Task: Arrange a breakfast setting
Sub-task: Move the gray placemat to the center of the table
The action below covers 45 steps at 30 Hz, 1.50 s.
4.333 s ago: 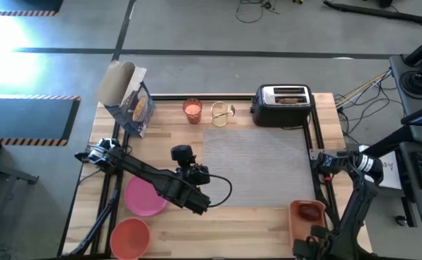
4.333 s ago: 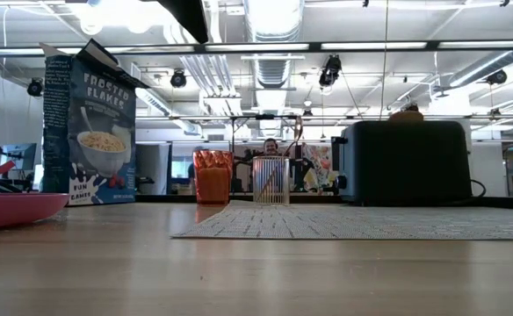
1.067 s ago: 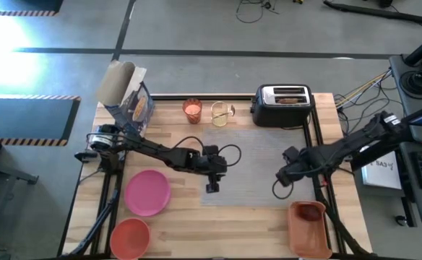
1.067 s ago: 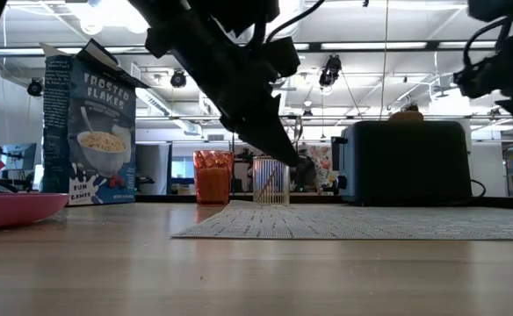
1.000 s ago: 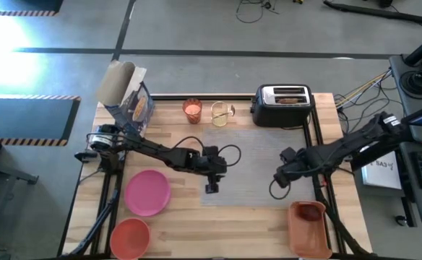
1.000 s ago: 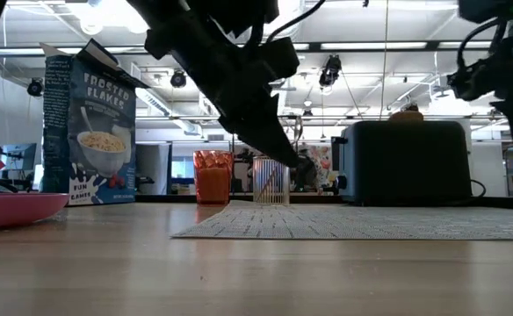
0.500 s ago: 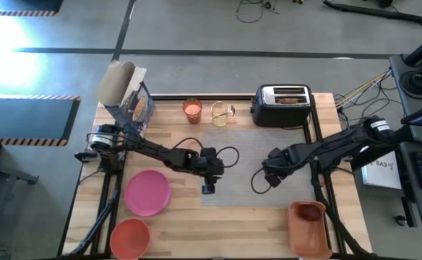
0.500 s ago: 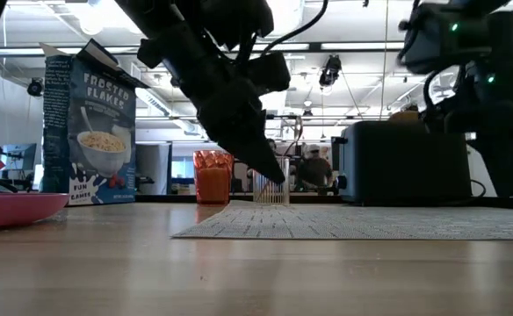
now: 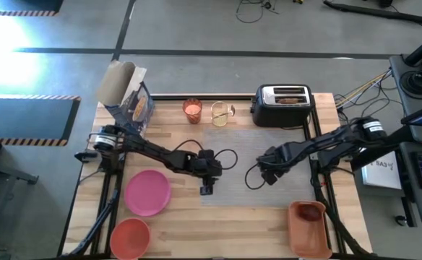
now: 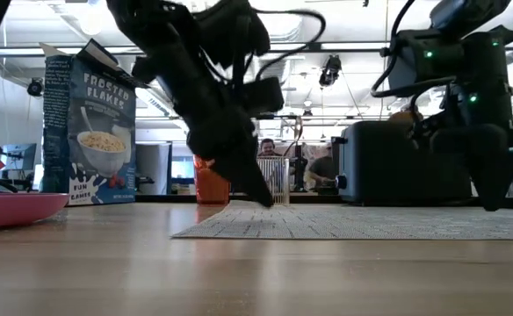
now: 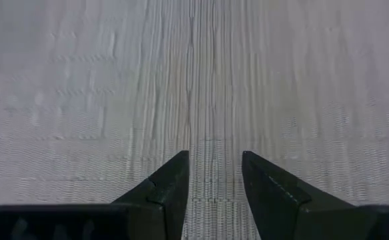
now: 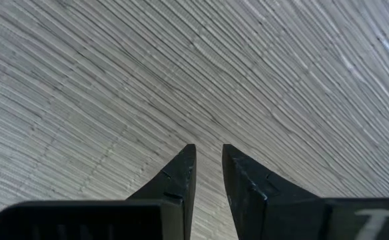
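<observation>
The grey placemat (image 9: 258, 162) lies flat on the table's middle. My left gripper (image 9: 206, 189) hangs low over the mat's left edge near its front corner, fingers open a little, pointing down; the mat's weave (image 11: 214, 100) fills its wrist view. My right gripper (image 9: 264, 178) is over the mat's middle, fingers a narrow gap apart (image 12: 208, 160), empty. The pink plate (image 9: 147, 192) and orange-red bowl (image 9: 130, 237) rest on the wood at front left. The glass of orange-pink drink (image 9: 191, 110) stands at the back. The toast (image 9: 290, 100) sits in the toaster's slot. The red fruit (image 9: 311, 211) lies in the orange bin. My left gripper's fingertips (image 10: 258, 198) reach down to the level of the placemat's left edge in the low view; I cannot tell whether they touch it. My right gripper's fingertips (image 10: 492, 204) hang just above the mat; I cannot tell whether they touch it.
A cereal box (image 9: 128, 97) stands at the back left. A clear glass with a spoon handle (image 9: 220, 113) stands beside the drink. The toaster (image 9: 283, 105) stands at the mat's far edge, and the orange bin (image 9: 308, 230) at front right. People show in the room beyond.
My right gripper has gone toward the table's left, from the orange bin to the mat's middle, and down close to the mat. My left gripper has gone down and a little toward the table's right, to the mat's left edge. Nothing on the table has moved.
</observation>
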Each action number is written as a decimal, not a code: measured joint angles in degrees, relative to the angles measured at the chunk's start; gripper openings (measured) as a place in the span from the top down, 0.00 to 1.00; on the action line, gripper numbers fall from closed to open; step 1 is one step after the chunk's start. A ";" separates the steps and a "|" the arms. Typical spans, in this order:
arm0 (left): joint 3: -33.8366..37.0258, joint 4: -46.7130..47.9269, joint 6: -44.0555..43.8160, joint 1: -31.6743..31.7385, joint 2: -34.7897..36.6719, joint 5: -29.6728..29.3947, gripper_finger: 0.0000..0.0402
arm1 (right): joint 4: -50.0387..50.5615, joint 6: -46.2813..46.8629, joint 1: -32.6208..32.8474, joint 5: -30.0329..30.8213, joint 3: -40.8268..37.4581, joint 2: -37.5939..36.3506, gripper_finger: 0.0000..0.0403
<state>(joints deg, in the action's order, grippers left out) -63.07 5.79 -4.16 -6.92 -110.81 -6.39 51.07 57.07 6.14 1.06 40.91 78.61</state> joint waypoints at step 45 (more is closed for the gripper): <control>0.16 40.11 -11.37 -5.41 5.09 2.29 0.69 | -23.34 -6.77 -0.19 -1.79 0.02 2.42 0.84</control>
<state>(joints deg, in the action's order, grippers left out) -62.90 45.90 -15.54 -12.33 -105.72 -4.10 27.73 50.30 5.96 -0.73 40.93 81.03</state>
